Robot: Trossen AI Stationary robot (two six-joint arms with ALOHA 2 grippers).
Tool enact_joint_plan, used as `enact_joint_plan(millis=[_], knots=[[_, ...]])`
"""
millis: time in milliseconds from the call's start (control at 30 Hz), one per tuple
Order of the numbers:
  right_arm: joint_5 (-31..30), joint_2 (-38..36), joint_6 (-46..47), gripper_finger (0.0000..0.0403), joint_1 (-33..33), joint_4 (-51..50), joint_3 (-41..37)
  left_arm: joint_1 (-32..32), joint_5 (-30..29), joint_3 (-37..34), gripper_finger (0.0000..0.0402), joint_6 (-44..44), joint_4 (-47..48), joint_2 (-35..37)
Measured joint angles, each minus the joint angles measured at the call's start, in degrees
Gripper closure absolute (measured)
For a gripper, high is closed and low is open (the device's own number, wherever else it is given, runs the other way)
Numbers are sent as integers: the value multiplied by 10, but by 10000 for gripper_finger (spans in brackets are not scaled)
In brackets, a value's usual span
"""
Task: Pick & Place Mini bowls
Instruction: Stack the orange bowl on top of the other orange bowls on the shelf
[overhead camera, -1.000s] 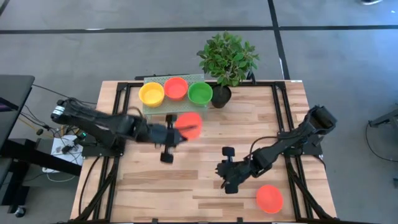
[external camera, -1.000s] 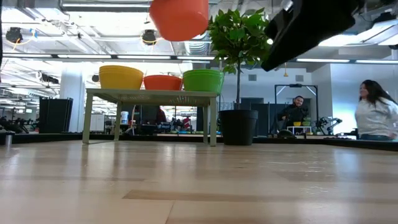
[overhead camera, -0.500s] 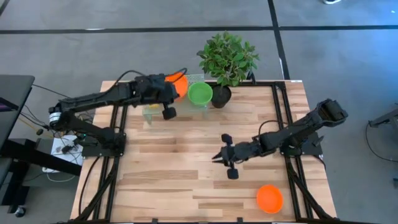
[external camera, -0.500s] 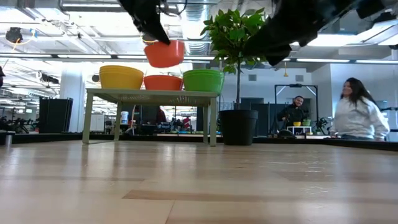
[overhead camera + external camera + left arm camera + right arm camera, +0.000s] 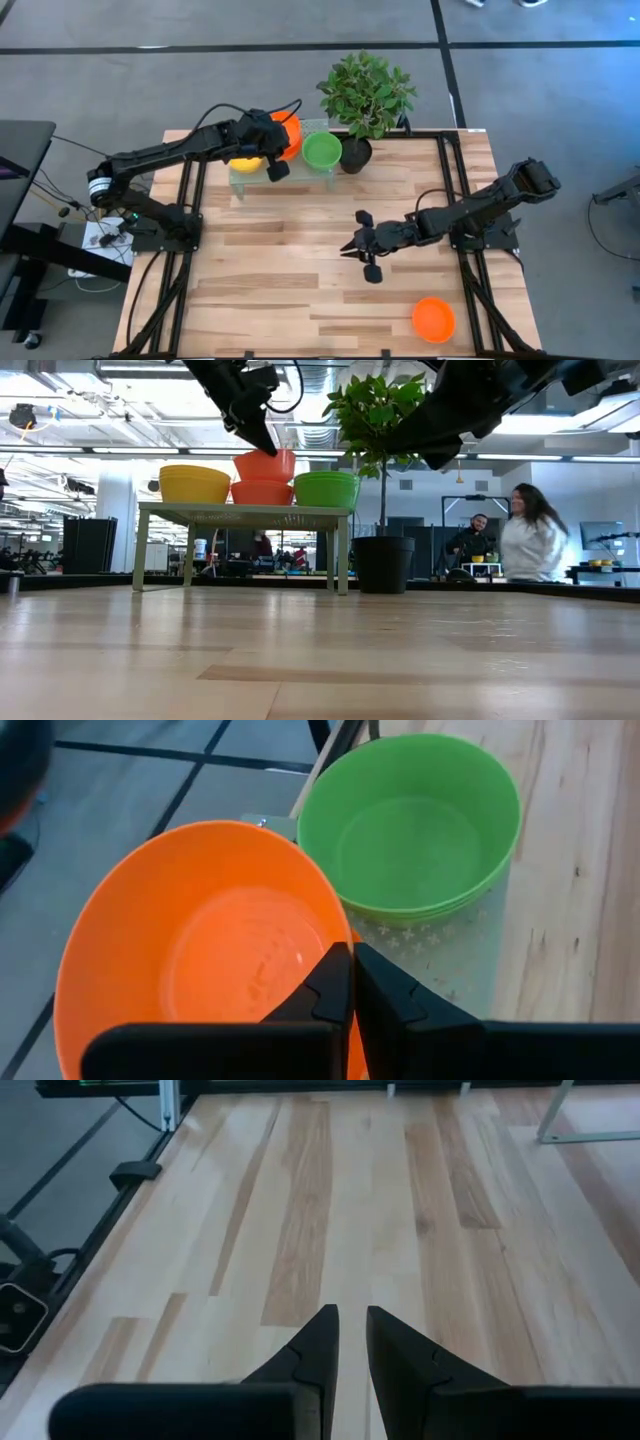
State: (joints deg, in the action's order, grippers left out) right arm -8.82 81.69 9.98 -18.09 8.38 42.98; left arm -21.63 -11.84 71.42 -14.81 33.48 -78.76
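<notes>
**Left arm at the back shelf with an orange bowl; right arm idle mid-table**

I see the wooden table (image 5: 250, 280) mostly bare: most of the near half is open, and so is the strip between the 2 arms. Black rails run along both side edges. At the back edge stands a small raised shelf (image 5: 240, 510), with a potted plant (image 5: 365, 95) just beside it at the far rim.

The left arm reaches across to that shelf. Its gripper (image 5: 350, 985) has its fingers pressed together on the rim of an orange bowl (image 5: 200, 960), pinching the wall. In the low view that bowl sits tilted in the top of another orange bowl (image 5: 262, 493) on the shelf. A yellow bowl (image 5: 195, 483) stands on one side of it, and a green bowl stack (image 5: 410, 820) on the other, close to the plant pot.

The right gripper (image 5: 362, 247) hangs over the middle of the table, its fingers (image 5: 395, 1345) a narrow slit apart, holding nothing.

1 more orange bowl (image 5: 434, 319) lies alone near the front right corner, well apart from both arms.
</notes>
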Motion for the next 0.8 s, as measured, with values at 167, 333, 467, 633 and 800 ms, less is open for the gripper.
enact_joint_plan(millis=[167, 333, 467, 633, 800], knots=[[0, 0, 0, 351, 0, 2, 0, -1, 12, 0, 388, 2, -3, -8], [0, 0, 0, 351, -2, 7, 0, -1, 13, -10, 393, 5, 0, -16], [1, 0, 0, 351, -4, 9, 0, -2, 13, -23, 385, 7, 2, -16], [1, 0, 0, 351, -7, 10, 0, -2, 12, -23, 377, 6, -1, -16], [0, 0, 0, 351, -7, 10, 0, -2, 10, -23, 375, 5, -1, -15]])
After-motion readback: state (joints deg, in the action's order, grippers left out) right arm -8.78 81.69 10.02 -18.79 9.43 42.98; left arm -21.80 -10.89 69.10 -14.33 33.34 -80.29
